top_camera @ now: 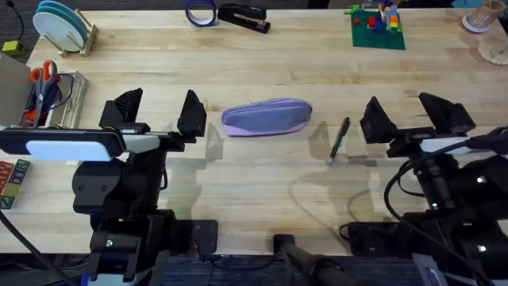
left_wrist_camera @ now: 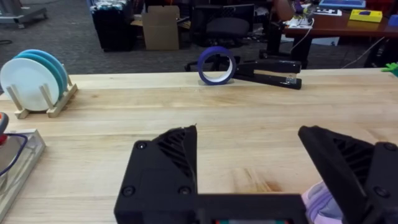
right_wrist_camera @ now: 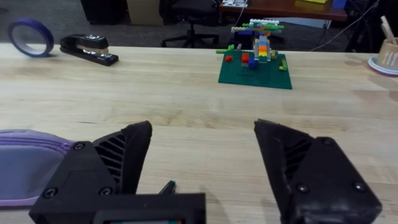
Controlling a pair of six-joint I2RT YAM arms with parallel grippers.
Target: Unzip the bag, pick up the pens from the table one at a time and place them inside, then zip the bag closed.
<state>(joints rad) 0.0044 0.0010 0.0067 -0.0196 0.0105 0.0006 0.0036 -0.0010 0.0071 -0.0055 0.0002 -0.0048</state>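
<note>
Left gripper [top_camera: 159, 111]: fingers apart, empty, beside pouch's end, likely staged for zipper
Right gripper [top_camera: 409, 114]: fingers apart, empty, just beside pen
Pouch [top_camera: 266, 117]: zipped, centre of table [top_camera: 262, 183]
Pen [top_camera: 340, 140]: flat between pouch and right gripper

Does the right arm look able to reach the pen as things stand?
Probably yes: the right gripper is open, just right of the pen, with only bare table between; the bag lies farther left.

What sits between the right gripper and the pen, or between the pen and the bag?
Nothing visible. The pen lies on bare table just inboard of the open right gripper, with clear wood between it and the bag.
</note>
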